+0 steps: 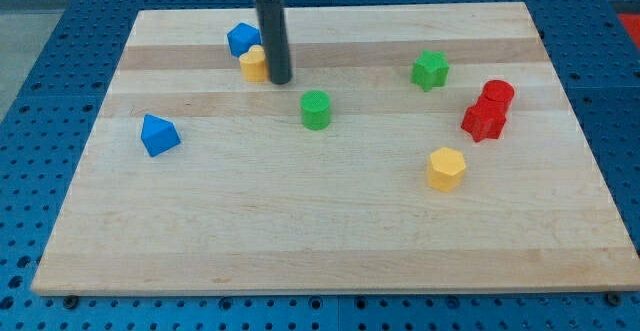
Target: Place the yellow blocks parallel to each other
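Observation:
One yellow block [253, 64] lies near the view's top left, partly hidden behind my rod, touching a blue block [242, 39] above it. My tip [279, 79] rests on the board right against this yellow block's right side. The other yellow block [446, 168], a hexagon shape, lies at the view's lower right, far from my tip.
A green cylinder [316, 109] lies just below-right of my tip. A green star-like block [430, 69] is at the upper right. A red cylinder [496, 95] and a red block [483, 121] touch at the right. A blue block [159, 134] lies at the left on the wooden board [320, 251].

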